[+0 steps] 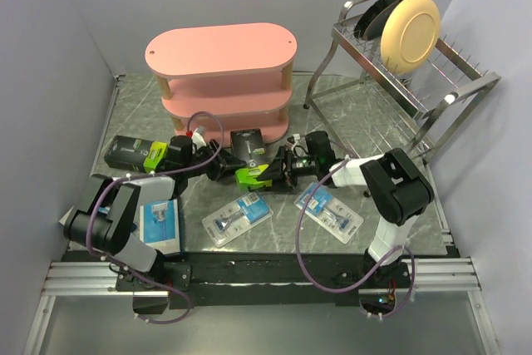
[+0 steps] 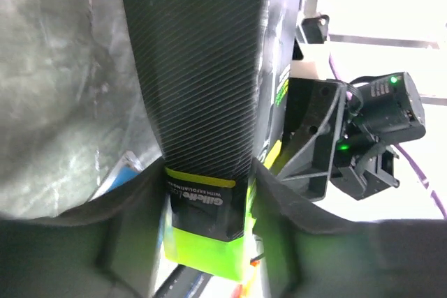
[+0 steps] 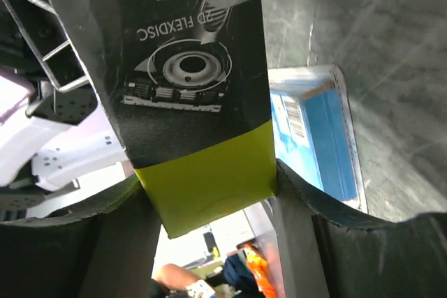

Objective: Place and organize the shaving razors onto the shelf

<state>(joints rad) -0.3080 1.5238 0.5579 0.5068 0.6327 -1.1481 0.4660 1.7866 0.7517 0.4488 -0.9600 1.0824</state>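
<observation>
Top view: box (image 1: 248, 151) is met by left gripper (image 1: 226, 170) and right gripper (image 1: 277, 174) just before the shelf (image 1: 220, 49), a blister pack (image 1: 238, 218) laid nearer; left wrist: box (image 2: 202, 102) is flanked by the jaws, grip cannot be told; right wrist: box (image 3: 202, 102) is clamped at its lime end, a blue pack (image 3: 314, 137) seen beyond.

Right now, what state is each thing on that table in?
Pink shelf: upright, top board bare.
Held black box: gripped by the right gripper.
Left gripper: opening around that box.
Right gripper: closed on that box.
Other black box: lying flat on the table.
Blister packs: lying flat.
Blue-carded pack: lying flat.
Plates: standing on edge in the wire rack.
</observation>
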